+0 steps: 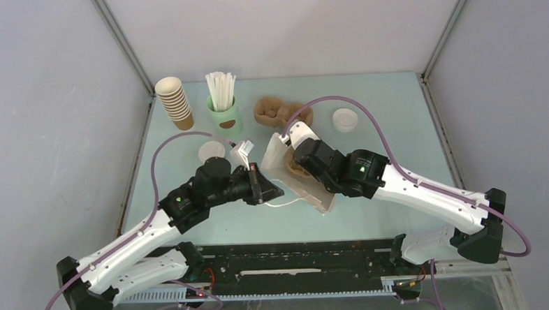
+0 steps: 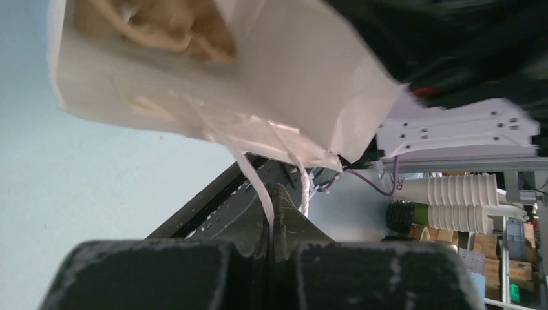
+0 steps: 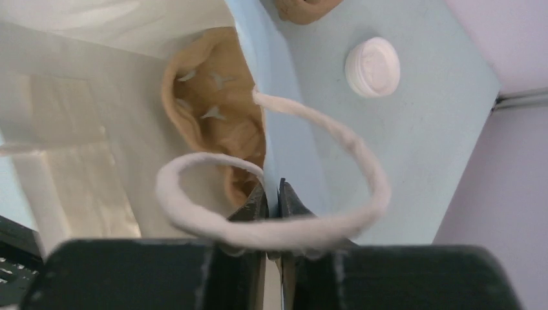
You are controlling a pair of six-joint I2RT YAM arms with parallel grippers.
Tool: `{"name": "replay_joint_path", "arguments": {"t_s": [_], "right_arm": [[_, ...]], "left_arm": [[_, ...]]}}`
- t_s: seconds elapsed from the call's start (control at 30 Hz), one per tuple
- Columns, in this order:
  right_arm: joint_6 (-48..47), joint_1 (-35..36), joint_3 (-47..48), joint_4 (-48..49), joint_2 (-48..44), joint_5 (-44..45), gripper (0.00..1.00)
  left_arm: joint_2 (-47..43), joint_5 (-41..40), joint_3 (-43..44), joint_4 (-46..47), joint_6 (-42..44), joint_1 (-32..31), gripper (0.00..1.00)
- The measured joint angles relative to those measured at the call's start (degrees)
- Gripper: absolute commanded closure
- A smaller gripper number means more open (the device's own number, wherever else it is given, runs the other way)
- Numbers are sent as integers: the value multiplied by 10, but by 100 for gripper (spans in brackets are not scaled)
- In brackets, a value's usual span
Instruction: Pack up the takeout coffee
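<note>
Desk [image 1: 409,100] of smooth pale blue lies under the creased white paper bag [image 1: 275,158] holding a moulded brown pulp carrier [image 3: 207,116], my right pincer [image 3: 273,194] pinching the bag's thin rim, my left pincer [image 2: 271,216] nipping its twisted handle [image 2: 249,171], the round white lid [image 1: 345,119] standing apart at back right.

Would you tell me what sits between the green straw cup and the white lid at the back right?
A brown pulp carrier sits there, shown in the top view.

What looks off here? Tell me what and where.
The white paper bag is tipped between the left tool and right tool, its pulp carrier tilted inside; one cord handle loops loosely over the right tool.
</note>
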Motion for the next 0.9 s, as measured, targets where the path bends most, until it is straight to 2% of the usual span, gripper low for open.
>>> {"name": "replay_joint_path", "arguments": {"t_s": [0.07, 0.23, 0.33, 0.4, 0.5, 0.6, 0.7, 0.77, 0.83, 0.9], "right_arm": [[6, 1, 7, -7, 3, 4, 100], [62, 52, 138, -107, 23, 24, 100], [87, 83, 156, -92, 3, 21, 100], [96, 59, 90, -44, -32, -12, 100], [114, -29, 17, -23, -38, -86, 100], [125, -49, 40, -47, 3, -110, 100], [134, 4, 156, -105, 45, -115, 100], [139, 31, 216, -102, 50, -113, 100], [144, 26, 196, -65, 22, -129, 100], [153, -31, 123, -25, -9, -180, 100]], "left_arm": [[0, 0, 41, -20, 12, 0, 100], [-9, 1, 152, -65, 23, 1, 100], [-29, -13, 179, -76, 24, 5, 100], [-38, -18, 178, -89, 24, 22, 100], [-16, 2, 170, -100, 24, 76, 100], [31, 26, 181, -140, 26, 113, 100], [45, 38, 217, -185, 26, 116, 100], [28, 44, 248, -184, 23, 116, 100], [5, 51, 242, -158, 20, 127, 100], [-14, 64, 211, -137, 18, 145, 100]]}}
